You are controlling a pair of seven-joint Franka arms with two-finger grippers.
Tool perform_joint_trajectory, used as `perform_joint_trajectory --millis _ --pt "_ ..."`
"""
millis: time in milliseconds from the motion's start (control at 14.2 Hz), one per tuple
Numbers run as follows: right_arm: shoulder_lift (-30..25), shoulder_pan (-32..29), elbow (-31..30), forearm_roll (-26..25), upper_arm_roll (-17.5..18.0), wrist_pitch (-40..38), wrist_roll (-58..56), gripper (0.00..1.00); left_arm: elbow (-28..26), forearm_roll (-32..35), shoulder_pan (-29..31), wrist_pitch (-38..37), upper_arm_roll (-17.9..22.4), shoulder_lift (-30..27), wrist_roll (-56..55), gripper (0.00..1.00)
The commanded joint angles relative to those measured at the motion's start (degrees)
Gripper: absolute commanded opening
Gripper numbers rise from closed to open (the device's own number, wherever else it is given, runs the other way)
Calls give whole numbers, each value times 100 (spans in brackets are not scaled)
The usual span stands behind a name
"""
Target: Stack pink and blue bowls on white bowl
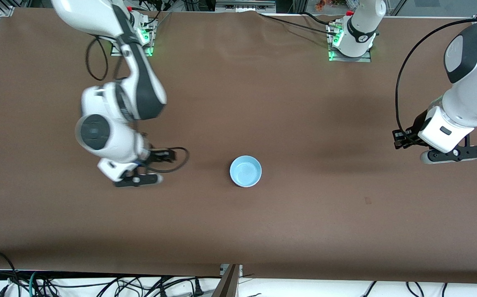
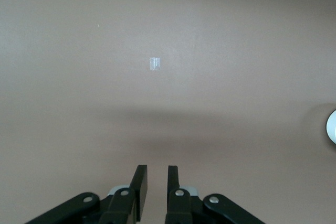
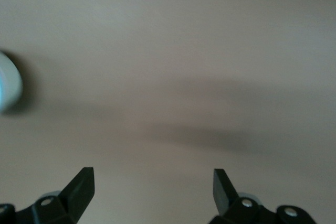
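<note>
Near the middle of the brown bench [image 1: 263, 231] sits the blue bowl [image 1: 245, 171], upright with its mouth up; it is the only bowl that can be made out for certain, and whether pink and white ones nest beneath it cannot be told. It looks like smooth, thin, stiff plastic, so by my judgement it is light, unlikely to break, and slippery at the wall. The rim seems the best place to take hold, one finger inside and one outside. The right gripper [image 3: 152, 182] hangs over bare bench toward the right arm's end of the table, fingers spread wide and empty, the bowl at the edge of its wrist view. The left gripper [image 2: 157, 179] waits over bare bench toward the left arm's end, fingers nearly together, holding nothing.
</note>
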Motion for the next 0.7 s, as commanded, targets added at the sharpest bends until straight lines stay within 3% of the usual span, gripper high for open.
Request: perform_joint_trajectory --millis 0,141,282,352,493,634 --pt "-535 45 -87 -311 -472 -835 -895 100 63 -59 60 37 -32 9 133 53" --pt "-939 36 -87 -374 -719 -1389 -889 100 63 -59 60 37 -32 18 124 65" --pt "-1396 -226 -104 -627 -607 -1637 -932 100 141 -59 51 37 -32 53 124 76" --pt "-1676 -550 -104 -829 -275 -1769 -932 100 186 -59 51 37 -32 88 124 81" --pt "-2256 -1681 -183 -1547 952 -1866 -932 100 186 -42 34 37 -32 97 124 87" --pt "-2592 -2335 -324 -2129 1852 -1867 -924 100 186 -24 34 37 -32 97 124 95"
